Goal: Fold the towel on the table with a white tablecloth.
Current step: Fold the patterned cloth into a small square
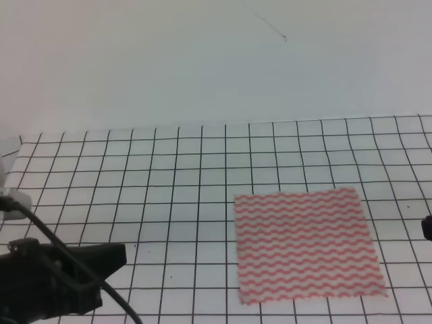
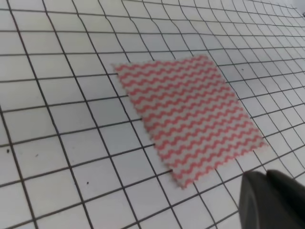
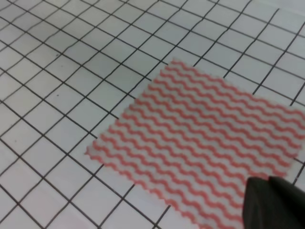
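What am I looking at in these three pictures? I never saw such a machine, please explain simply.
This is a robot with two arms. One picture is taken from above; the other two come from cameras on each wrist. The left gripper is the black shape at the lower left; only a dark bit of the right gripper shows at the right edge. A towel with pink-red wavy stripes lies flat and unfolded on the white tablecloth with black grid lines. Nothing is held.

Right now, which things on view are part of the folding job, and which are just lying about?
Part of the job:
- thin pink-and-white wavy-striped towel, lying flat and unfolded
- white black-gridded tablecloth covering the table

Just lying about:
- nothing else on the cloth; only a plain pale wall behind
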Controlling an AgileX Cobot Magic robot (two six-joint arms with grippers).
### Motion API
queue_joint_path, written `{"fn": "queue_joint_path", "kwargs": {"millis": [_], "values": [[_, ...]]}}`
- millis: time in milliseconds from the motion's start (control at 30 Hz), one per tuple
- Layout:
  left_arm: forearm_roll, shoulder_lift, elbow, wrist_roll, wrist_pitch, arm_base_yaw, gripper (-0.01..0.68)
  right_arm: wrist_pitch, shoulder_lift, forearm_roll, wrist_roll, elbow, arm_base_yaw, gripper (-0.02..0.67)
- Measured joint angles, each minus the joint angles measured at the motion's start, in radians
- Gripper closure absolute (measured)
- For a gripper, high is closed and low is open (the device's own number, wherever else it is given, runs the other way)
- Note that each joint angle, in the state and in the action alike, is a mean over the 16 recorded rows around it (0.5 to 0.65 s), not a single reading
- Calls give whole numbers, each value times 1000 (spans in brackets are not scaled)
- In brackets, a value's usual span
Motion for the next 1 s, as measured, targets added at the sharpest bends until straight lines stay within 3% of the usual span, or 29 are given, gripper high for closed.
{"fn": "queue_joint_path", "kwargs": {"millis": [200, 467, 667, 1000], "values": [[-51, 124, -17, 50, -40, -62, 673, -6, 80, 16, -6, 0, 0, 650], [-96, 275, -50, 15, -187, -243, 662, -12, 130, 41, -7, 0, 0, 650], [-94, 431, -126, -76, -239, -357, 598, -6, 141, 59, -6, 0, 0, 650], [-110, 719, -268, -202, -189, -394, 462, 32, 142, 86, -2, 0, 0, 650]]}}
